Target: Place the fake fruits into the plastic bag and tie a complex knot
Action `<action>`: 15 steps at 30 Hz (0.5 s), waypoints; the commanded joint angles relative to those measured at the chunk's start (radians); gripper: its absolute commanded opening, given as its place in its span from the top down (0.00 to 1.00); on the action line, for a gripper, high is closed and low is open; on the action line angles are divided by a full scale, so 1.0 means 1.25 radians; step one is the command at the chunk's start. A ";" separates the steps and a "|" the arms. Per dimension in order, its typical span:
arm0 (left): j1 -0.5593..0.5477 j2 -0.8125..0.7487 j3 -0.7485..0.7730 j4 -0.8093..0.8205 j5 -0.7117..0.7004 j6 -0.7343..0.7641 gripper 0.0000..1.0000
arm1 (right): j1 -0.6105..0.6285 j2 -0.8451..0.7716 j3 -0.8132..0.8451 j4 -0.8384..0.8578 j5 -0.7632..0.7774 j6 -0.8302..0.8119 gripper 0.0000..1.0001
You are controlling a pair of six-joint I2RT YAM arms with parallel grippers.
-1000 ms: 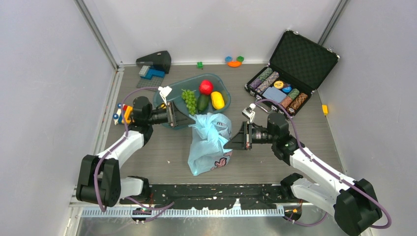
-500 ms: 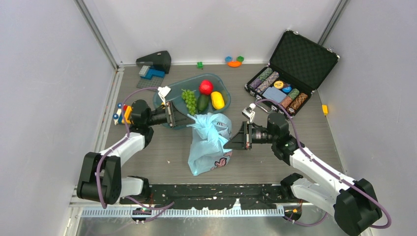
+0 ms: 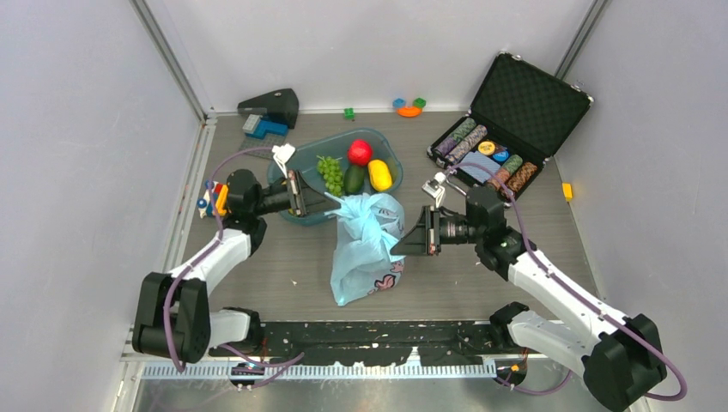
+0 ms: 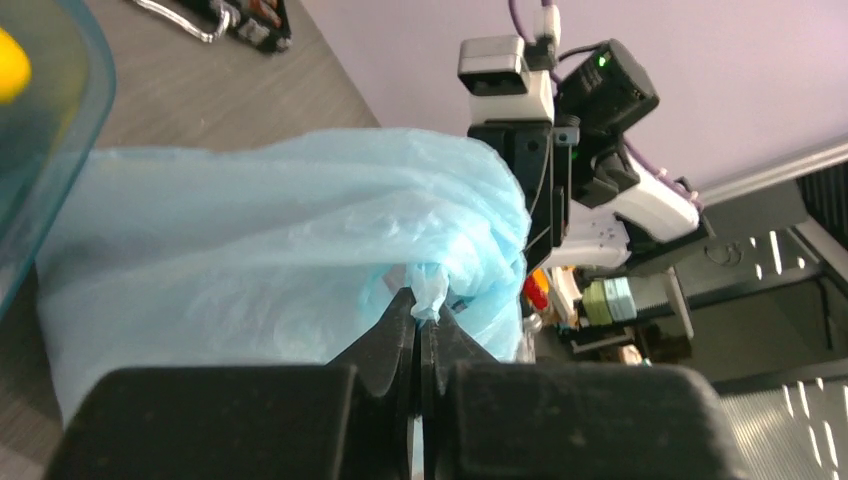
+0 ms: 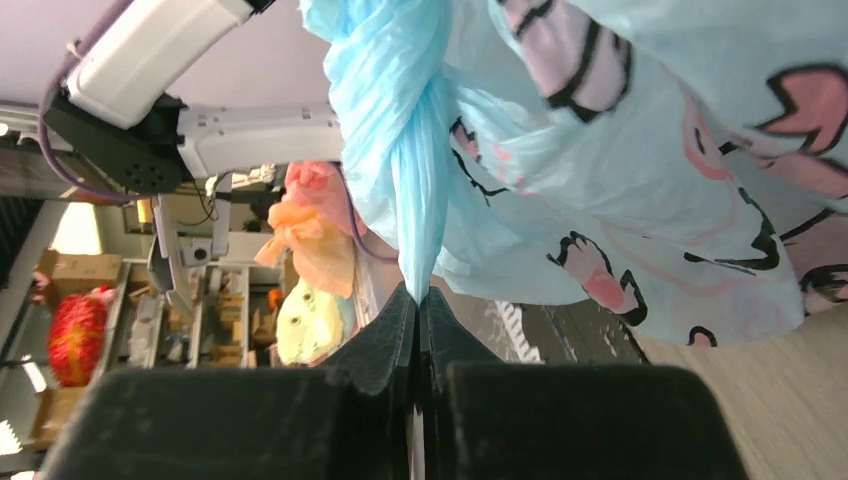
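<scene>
A poker-chip case [image 3: 532, 99] is laid open at right; toy blocks [image 3: 409, 106] are scattered behind. A blue-tinted tub [image 3: 391, 154] is set centrally.

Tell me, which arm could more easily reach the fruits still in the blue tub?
Left, probably. The left arm ends right at the tub rim beside the green grapes; the right arm is beyond the bag. Both jaws grip bag plastic.

No lettering, number or brand can be read in any of these views. The thin light-blue plastic bag [image 5: 640, 200] carries only pink-and-black cartoon figures. Any markings on the round chips [image 3: 485, 154] in the open black case [image 3: 530, 101] are too small to read.
</scene>
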 commanded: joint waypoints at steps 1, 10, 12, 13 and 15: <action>-0.001 -0.085 0.191 -0.363 -0.108 0.238 1.00 | -0.002 0.015 0.184 -0.290 0.072 -0.236 0.95; 0.013 -0.071 0.272 -0.849 -0.407 0.516 1.00 | -0.053 0.061 0.129 -0.394 0.192 -0.321 0.95; 0.015 -0.070 0.257 -0.899 -0.496 0.539 1.00 | -0.078 0.070 0.077 -0.385 0.194 -0.323 0.95; 0.015 -0.070 0.248 -0.915 -0.533 0.546 1.00 | -0.082 0.075 0.042 -0.372 0.189 -0.321 0.95; 0.016 -0.073 0.228 -0.937 -0.599 0.553 1.00 | -0.089 0.087 -0.012 -0.336 0.179 -0.301 0.95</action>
